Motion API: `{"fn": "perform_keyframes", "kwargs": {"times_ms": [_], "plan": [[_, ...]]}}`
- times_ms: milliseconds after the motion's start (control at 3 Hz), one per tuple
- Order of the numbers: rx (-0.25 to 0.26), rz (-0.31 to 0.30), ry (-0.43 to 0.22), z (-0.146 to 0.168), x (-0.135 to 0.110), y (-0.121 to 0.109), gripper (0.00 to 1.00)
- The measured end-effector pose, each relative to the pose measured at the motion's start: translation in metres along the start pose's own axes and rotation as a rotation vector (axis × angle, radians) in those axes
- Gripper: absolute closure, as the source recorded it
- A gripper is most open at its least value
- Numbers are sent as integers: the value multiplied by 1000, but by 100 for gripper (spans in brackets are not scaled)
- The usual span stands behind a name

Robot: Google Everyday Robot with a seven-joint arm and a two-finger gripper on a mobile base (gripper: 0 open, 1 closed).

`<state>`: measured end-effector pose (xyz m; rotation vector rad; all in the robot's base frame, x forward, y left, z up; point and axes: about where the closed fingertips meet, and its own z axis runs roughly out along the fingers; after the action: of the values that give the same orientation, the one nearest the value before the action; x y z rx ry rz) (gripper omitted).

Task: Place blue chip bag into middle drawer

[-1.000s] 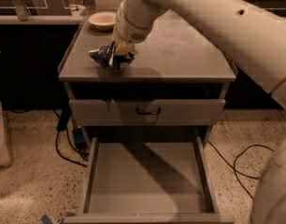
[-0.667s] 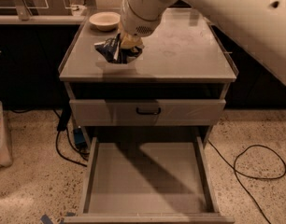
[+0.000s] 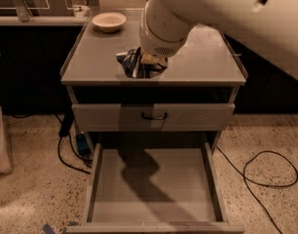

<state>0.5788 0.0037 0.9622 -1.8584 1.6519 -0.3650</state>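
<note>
The blue chip bag point(image 3: 131, 62), dark blue and crinkled, hangs from my gripper point(image 3: 148, 65) just above the front edge of the cabinet top point(image 3: 202, 57). The gripper is shut on the bag and is mostly hidden under my thick white wrist point(image 3: 163, 28). Below, the middle drawer point(image 3: 154, 189) stands pulled out wide, with a bare grey floor and low side walls. My arm's shadow falls across the drawer floor.
A cream bowl point(image 3: 109, 21) sits at the back left of the cabinet top. A closed drawer front with a small black handle point(image 3: 154, 116) lies between the top and the open drawer. Black cables point(image 3: 266, 172) trail on the floor at the right, and a white container point(image 3: 0, 145) stands at the left.
The gripper has carried the bag to the right and toward the front edge of the cabinet top. The camera has not moved.
</note>
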Motion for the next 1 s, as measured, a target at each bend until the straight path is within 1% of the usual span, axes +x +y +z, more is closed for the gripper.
{"fn": "perform_keyframes", "kwargs": {"times_ms": [333, 667, 1000], "plan": [[19, 41, 17, 12, 27, 32, 100], [19, 41, 17, 12, 27, 32, 100], [22, 35, -1, 13, 28, 38, 100]]}}
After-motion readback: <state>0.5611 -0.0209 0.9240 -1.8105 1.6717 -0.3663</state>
